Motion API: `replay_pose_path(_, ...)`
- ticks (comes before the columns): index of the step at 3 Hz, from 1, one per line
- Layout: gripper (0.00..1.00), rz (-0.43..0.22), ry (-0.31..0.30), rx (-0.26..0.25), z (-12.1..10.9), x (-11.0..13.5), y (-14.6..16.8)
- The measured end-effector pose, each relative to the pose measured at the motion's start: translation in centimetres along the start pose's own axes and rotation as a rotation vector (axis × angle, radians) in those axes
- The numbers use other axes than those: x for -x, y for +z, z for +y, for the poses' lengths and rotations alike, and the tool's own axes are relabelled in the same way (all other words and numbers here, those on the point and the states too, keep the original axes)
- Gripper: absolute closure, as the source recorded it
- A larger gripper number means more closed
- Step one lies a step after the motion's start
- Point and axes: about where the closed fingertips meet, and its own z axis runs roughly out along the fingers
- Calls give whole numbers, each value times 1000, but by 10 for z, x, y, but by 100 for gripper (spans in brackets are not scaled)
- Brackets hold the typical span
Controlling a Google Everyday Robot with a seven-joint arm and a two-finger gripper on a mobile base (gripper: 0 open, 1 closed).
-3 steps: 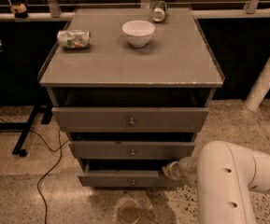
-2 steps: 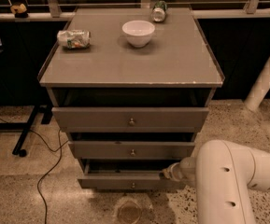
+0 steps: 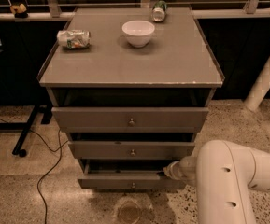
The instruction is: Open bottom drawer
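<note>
The tool (image 3: pixel 169 171) meets the bottom drawer (image 3: pixel 125 181), which lies just left of it and slightly open. Its grip state cannot be told. Risk: an off-centre pull may skew and jam the drawer.

Dim, warm brownish light falls from above onto the bench (image 3: pixel 181 64), whose top is evenly lit without glare. The white bowl (image 3: pixel 138 32) near the middle of the top casts a soft shadow round its base. Under the front edge, the gaps above the drawer fronts are almost black. The tool (image 3: pixel 173 171), low beneath the front right corner at the right end of the bottom drawer (image 3: pixel 120 183), sits half in shadow. The white arm (image 3: pixel 232 181) is the palest thing in view.
</note>
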Motion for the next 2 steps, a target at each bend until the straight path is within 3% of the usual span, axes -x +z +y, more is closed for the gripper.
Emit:
replay_pose_path(1,100,-8,-8,-18,-1,13,2)
replay_pose_path(2,100,15,-2,-13,-1,7,10)
